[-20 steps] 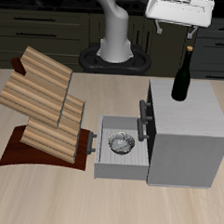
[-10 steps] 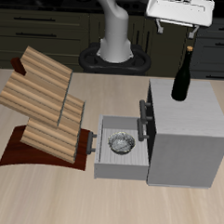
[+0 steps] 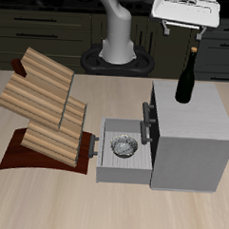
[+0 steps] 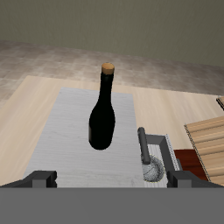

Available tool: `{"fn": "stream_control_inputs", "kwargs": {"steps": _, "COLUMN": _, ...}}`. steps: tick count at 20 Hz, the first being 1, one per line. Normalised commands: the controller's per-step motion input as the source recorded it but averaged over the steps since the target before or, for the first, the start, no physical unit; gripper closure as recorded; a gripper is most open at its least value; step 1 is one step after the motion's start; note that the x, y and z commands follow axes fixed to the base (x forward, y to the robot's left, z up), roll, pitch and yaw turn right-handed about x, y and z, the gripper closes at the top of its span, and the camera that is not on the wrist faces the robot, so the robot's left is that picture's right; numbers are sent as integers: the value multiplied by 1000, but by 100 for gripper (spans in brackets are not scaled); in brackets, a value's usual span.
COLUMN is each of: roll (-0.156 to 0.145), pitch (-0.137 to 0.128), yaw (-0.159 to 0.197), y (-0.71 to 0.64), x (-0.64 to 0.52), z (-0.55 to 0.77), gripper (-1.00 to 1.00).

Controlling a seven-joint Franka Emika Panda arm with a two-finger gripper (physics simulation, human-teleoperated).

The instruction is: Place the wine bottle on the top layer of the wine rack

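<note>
Wine bottle (image 3: 186,78) stands upright on the grey cabinet top (image 3: 204,115), in front of and lower than the gripper (image 3: 184,31), whose jaws are spread wide and empty, neck pointing up.

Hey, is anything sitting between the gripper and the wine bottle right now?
Nothing visible does. The gripper hangs open behind and higher than the wine bottle, which stands upright and alone on the grey cabinet. Only open air shows between the fingers and the bottle's neck.
</note>
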Motion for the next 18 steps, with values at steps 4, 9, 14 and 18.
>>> {"fn": "stream_control_inputs", "kwargs": {"steps": 4, "roll": -31, "pitch": -42, "yaw": -36, "y": -38, "x": 213, "z": 4, "gripper": -100}}
{"fn": "stream_control_inputs", "kwargs": {"steps": 9, "roll": -12, "pitch": -15, "yaw": -18, "y": -78, "x": 232, "z": 53, "gripper": -100}}
{"fn": "stream_control_inputs", "kwargs": {"steps": 14, "roll": -47, "pitch": 10, "yaw": -51, "y": -86, "x": 237, "z": 97, "gripper": -100}}
{"fn": "stream_control_inputs", "kwargs": {"steps": 18, "roll": 11, "pitch": 9, "yaw": -33, "y": 39, "x": 206, "z": 15, "gripper": -100}}
